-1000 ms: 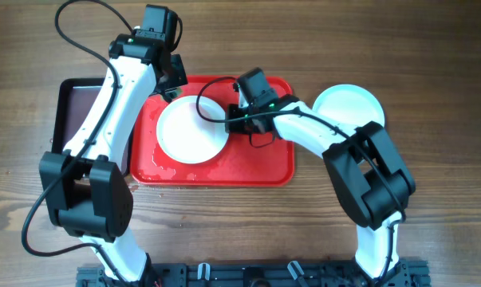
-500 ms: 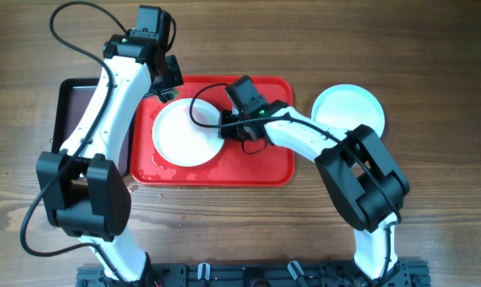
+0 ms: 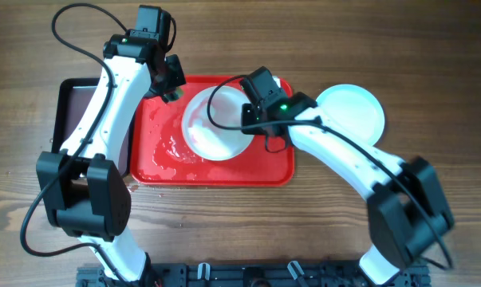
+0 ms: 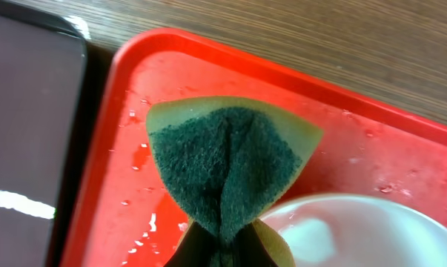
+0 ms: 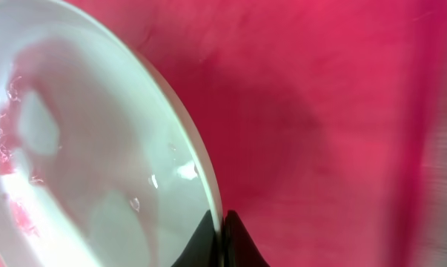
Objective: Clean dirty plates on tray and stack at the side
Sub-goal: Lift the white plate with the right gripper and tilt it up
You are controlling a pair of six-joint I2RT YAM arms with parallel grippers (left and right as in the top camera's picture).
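Pinching the right rim of the white plate point(image 3: 210, 127), the right gripper point(image 3: 246, 118) has its jaws closed narrowly on the thin edge. The right wrist view shows the two dark fingertips of that gripper point(image 5: 222, 239) meeting on either side of the rim. The plate point(image 5: 82, 148) sits over the far middle of the red tray point(image 3: 224, 171). A dark shadow falls on the tray point(image 5: 319, 111) beneath the held edge, so that side looks raised off the surface. I cannot tell whether the opposite edge touches the tray. Droplets and a faint reddish film show on the plate's face.

Over the tray's far left corner, the left gripper point(image 3: 170, 88) is clamped on a sponge point(image 4: 227, 163), green scouring side up with a yellow layer behind. It is folded where the left gripper point(image 4: 223, 251) squeezes it. The sponge hangs above the wet tray point(image 4: 371, 148), just beside the plate's left rim.

A wet patch point(image 3: 172, 147) glistens on the tray near its left edge. A black tray point(image 3: 74, 112) lies against the red tray's left edge, partly under the left arm. On the table point(image 3: 431, 64), just past the red tray's far right corner, lies a mint-blue plate point(image 3: 352, 112). Whether another plate lies beneath it cannot be told.
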